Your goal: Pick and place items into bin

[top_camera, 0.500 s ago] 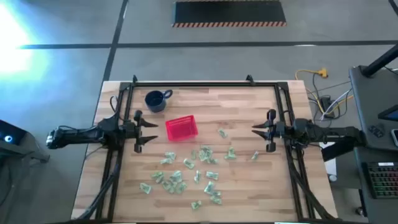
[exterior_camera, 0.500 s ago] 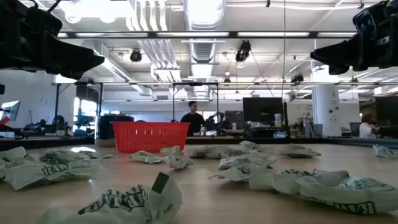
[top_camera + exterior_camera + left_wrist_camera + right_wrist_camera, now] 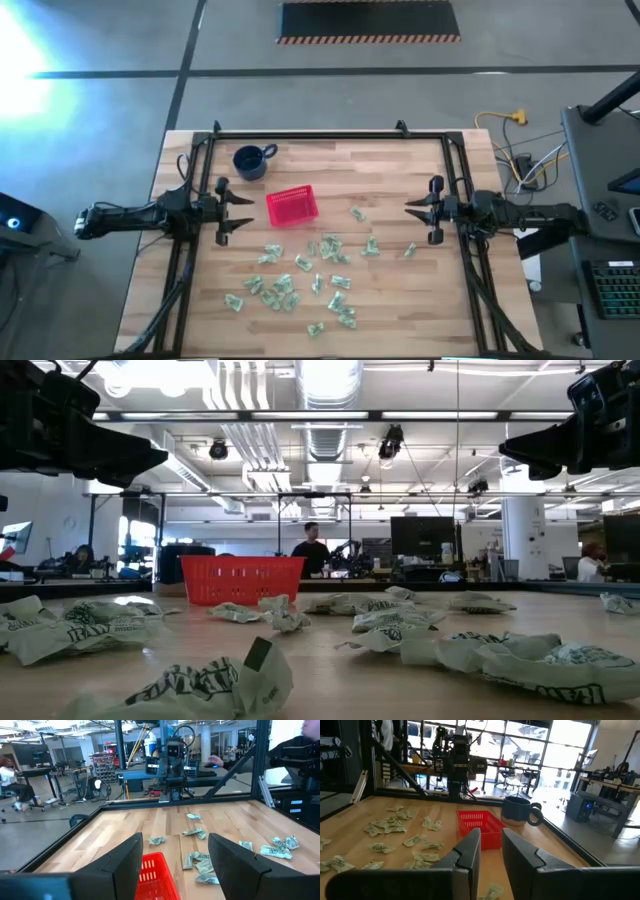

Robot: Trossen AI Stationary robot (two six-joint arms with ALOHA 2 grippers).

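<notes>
Many small pale green-and-white wrapped pieces (image 3: 300, 275) lie scattered on the wooden table's middle and near part; they also show in the low view (image 3: 390, 622). The red latticed basket (image 3: 291, 206) stands upright on the table, left of centre, just right of my left gripper (image 3: 243, 213). That gripper is open and empty, held level above the table, with the basket in front of its fingers in the left wrist view (image 3: 152, 877). My right gripper (image 3: 410, 214) hovers at the table's right side, its fingers a little apart and empty, and points toward the basket (image 3: 481, 826).
A dark blue mug (image 3: 251, 161) stands at the far left, behind the basket, and shows in the right wrist view (image 3: 519, 810). A black frame (image 3: 330, 135) runs along the table's far, left and right edges. People sit and stand in the room beyond (image 3: 310, 550).
</notes>
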